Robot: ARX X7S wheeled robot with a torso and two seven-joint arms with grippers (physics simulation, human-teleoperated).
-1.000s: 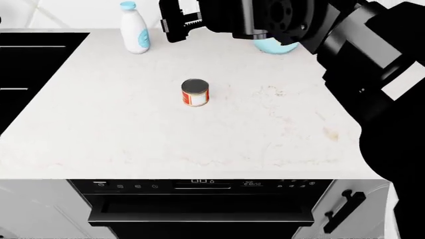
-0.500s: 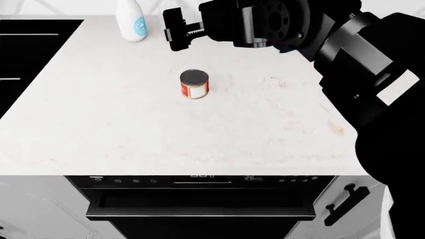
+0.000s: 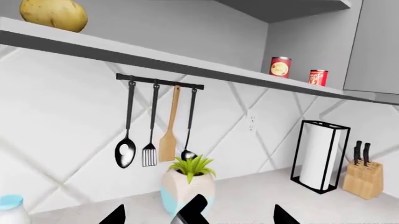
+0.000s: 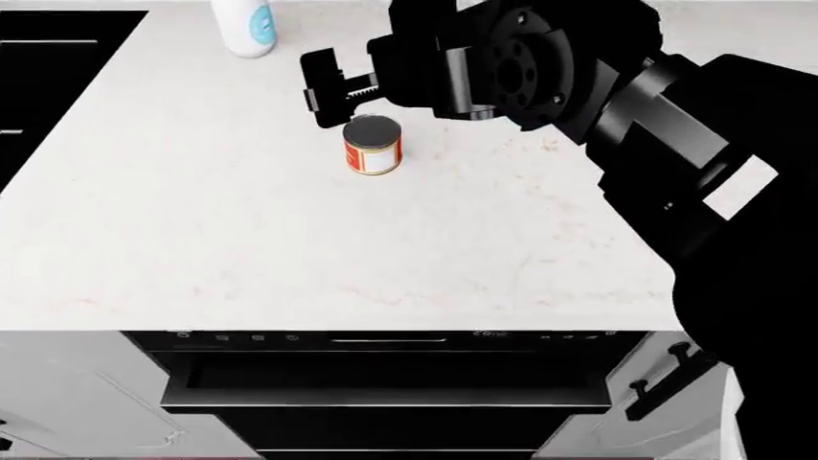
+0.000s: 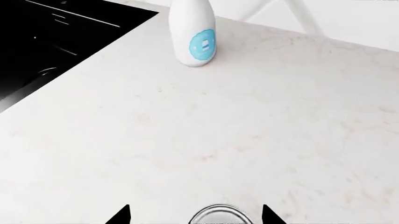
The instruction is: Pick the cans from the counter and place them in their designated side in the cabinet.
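Hovering my right hand (image 4: 335,94) just above the squat can (image 4: 372,146), which stands upright on the table (image 4: 192,220), axis vertical, grey top up. In the head view the can sits at about five o'clock from the fingertips, nearly underneath them. The right wrist view shows the can's rim (image 5: 218,214) off-centre between the two finger tips (image 5: 118,215), close to the right-hand one, the fingers spread wider than the can and holding nothing. So I judge the move ahead is a drop along that vertical axis before closing. The bottle (image 4: 243,27) stands well apart at eleven o'clock. My left hand (image 3: 194,212) is up toward the wall, fingers apart and empty, facing the plant (image 3: 188,179); the right arm is clearly nearer.
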